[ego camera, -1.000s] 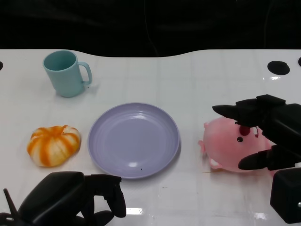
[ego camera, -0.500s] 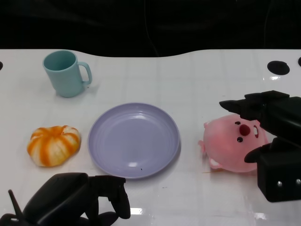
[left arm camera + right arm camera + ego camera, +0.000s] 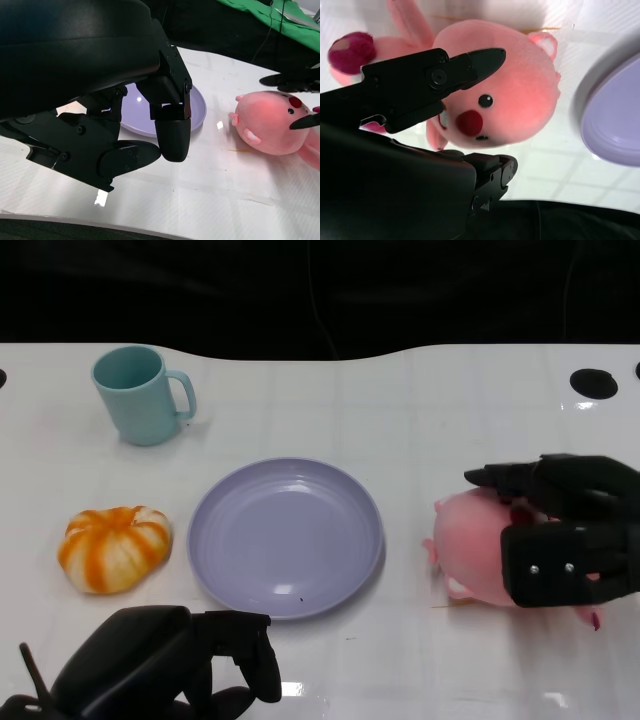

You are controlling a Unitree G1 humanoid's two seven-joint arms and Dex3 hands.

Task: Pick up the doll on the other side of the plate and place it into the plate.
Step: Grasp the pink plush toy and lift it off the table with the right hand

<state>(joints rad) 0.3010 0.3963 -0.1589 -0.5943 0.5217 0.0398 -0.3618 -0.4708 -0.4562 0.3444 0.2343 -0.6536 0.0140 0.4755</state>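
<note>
The pink plush doll lies on the white table to the right of the lilac plate. My right hand hangs over the doll, hiding its face in the head view, with fingers spread on both sides of it. In the right wrist view the doll lies between the parted fingers, and the plate's rim shows beside it. My left hand hangs over the table at the near edge with its fingers curled in and nothing in them. The left wrist view shows that hand, the plate and the doll.
A teal mug stands at the back left. An orange-and-white pumpkin toy sits to the left of the plate. A black round hole marks the table at the far right. Darkness lies beyond the table's far edge.
My right hand has come down over the doll, and its back now covers the face. The doll, the plate and my left hand have stayed put.
</note>
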